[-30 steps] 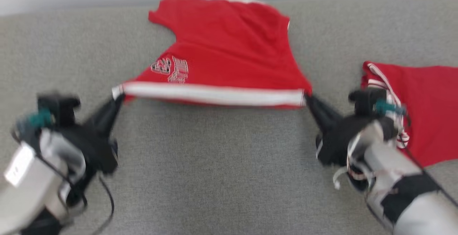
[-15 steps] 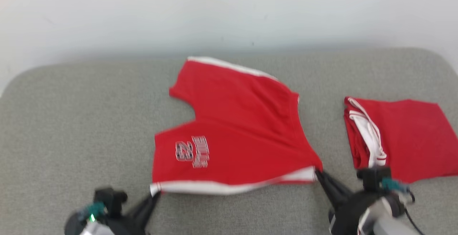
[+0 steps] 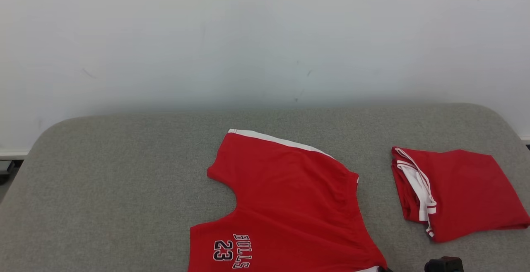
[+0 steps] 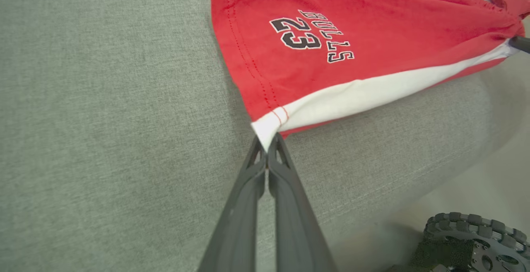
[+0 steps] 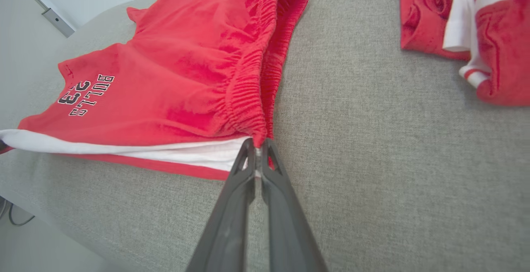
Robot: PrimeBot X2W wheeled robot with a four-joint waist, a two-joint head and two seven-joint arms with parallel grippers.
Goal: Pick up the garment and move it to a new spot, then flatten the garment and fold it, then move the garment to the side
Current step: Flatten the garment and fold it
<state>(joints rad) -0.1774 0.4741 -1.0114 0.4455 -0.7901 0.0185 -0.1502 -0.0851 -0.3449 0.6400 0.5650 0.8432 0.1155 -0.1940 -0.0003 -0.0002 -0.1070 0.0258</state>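
The garment (image 3: 290,197) is a pair of red shorts with white side stripes and "BULLS 23" print, lying spread on the grey cushion (image 3: 116,189). My left gripper (image 4: 267,143) is shut on the garment (image 4: 331,36) at its white hem corner. In the right wrist view the garment (image 5: 174,77) shows its gathered waistband, and my right gripper (image 5: 257,145) is shut on that waistband corner. The near edge with the white stripe stretches between the two grips, close to the cushion's front edge.
A second red garment (image 3: 455,191), folded, lies on the cushion at the right, also in the right wrist view (image 5: 476,27). A white wall (image 3: 265,36) rises behind the cushion. A wheel (image 4: 476,239) of my base shows below the cushion's front edge.
The head camera has tilted up, so both grippers have dropped below its bottom edge and the wall fills its top. The garment's near edge has been drawn toward the cushion's front.
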